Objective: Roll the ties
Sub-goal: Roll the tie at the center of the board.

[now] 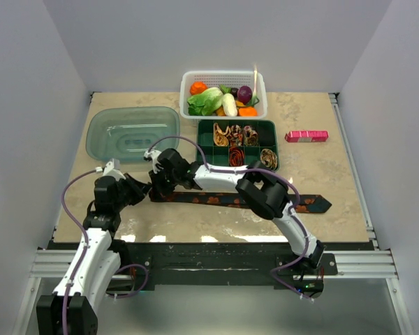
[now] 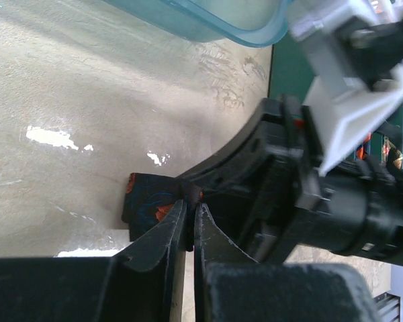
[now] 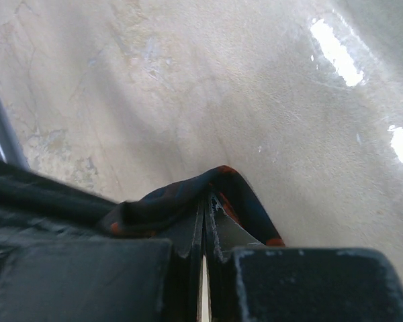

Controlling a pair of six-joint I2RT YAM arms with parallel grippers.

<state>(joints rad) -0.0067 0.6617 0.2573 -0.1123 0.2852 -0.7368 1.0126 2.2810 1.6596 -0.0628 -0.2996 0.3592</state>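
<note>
A long black tie with orange-red spots [image 1: 213,199] lies across the front of the table, its pointed wide end at the right. Both grippers meet at its narrow left end. My left gripper [image 1: 147,189] is shut on a pinch of that fabric, seen up close as the left gripper [image 2: 190,204] clamping the tie [image 2: 148,201]. My right gripper [image 1: 157,185] reaches in from the right and is shut on a raised fold; in the wrist view the right gripper [image 3: 207,198] has the tie [image 3: 168,198] draped over its tips. Several rolled ties [image 1: 235,135] sit in a green compartment tray [image 1: 211,155].
A clear teal tub [image 1: 131,132] stands at the back left, close behind the grippers. A white basket [image 1: 185,87] of vegetables is at the back centre. A pink box [image 1: 306,136] lies to the right of the tray. The right arm crosses over the tie's middle.
</note>
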